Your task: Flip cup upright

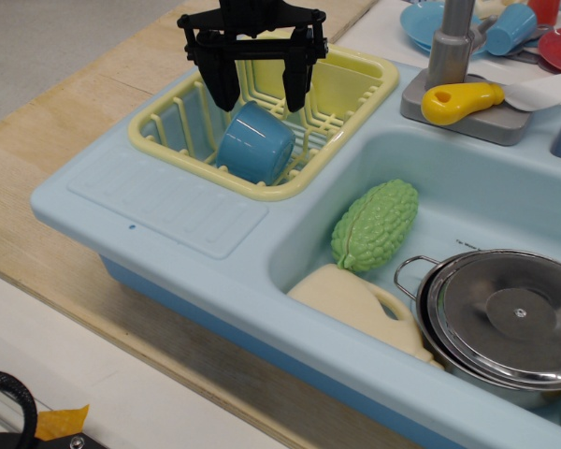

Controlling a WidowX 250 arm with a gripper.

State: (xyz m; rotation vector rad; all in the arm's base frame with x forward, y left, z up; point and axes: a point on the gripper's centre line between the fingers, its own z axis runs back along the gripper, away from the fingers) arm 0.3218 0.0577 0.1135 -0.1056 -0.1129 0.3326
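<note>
The blue cup (pixel 254 143) lies tipped over in the yellow dish rack (pixel 178 112), its base toward the camera and its mouth facing into the rack. Its handle is hidden. My black gripper (pixel 259 97) hangs directly above the cup with its two fingers spread wide, one to each side of the cup's top. The fingertips (pixel 226 96) are just above the cup and hold nothing.
The rack sits on the left drainboard of a light blue toy sink (pixel 159 210). The basin holds a green bitter gourd (pixel 376 225), a cream jug (pixel 355 306) and a lidded steel pot (pixel 510 320). A grey faucet with a yellow-handled knife on its base and plates with another blue cup (pixel 510 28) lie behind.
</note>
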